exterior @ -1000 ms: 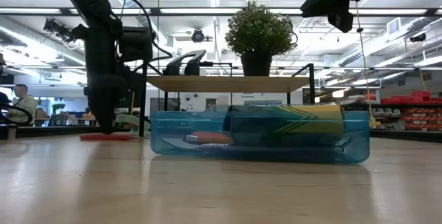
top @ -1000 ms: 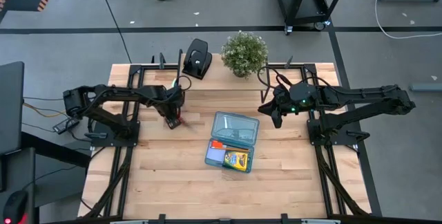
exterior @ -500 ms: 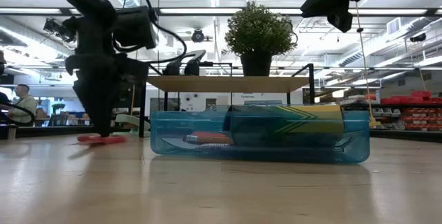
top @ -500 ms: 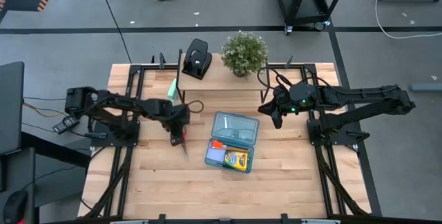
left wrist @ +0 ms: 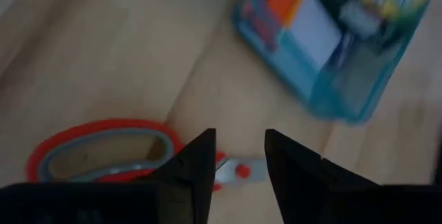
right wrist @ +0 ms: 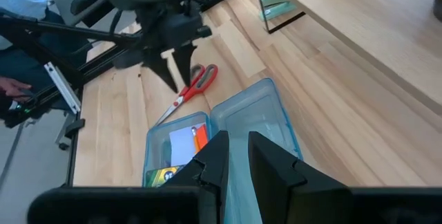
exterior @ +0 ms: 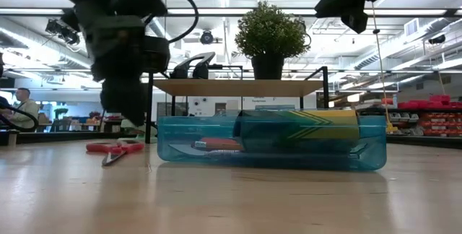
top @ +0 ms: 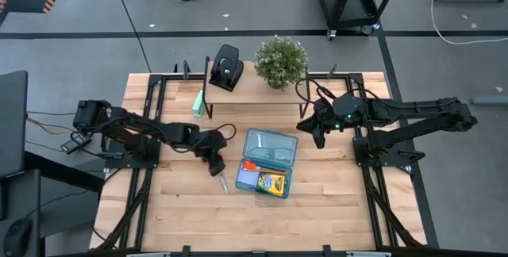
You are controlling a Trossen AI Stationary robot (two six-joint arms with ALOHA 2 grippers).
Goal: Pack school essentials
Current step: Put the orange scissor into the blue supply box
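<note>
**Scissors lie loose beside open case on worktop**

The red-handled scissors (top: 221,179) lie flat on the wooden worktop (top: 182,209), just left of the open blue case (top: 267,160), blades pointing toward the near edge. The left gripper (top: 214,164) hovers over the handle end, its fingers (left wrist: 197,165) slightly spread and pinching nothing; in the low view the scissors (exterior: 114,149) rest on the wood below it. Inside the case sit the crayon box (top: 272,183), the note pad (top: 248,179) and a small orange piece (top: 250,166). The right gripper (top: 318,132) hangs in the air right of the case, fingers (right wrist: 219,156) close together and empty. On the raised shelf (top: 246,92) at the far side stand a hole punch (top: 227,67) and a potted plant (top: 280,61); a mint-green block (top: 197,103) lies by its left end
</note>
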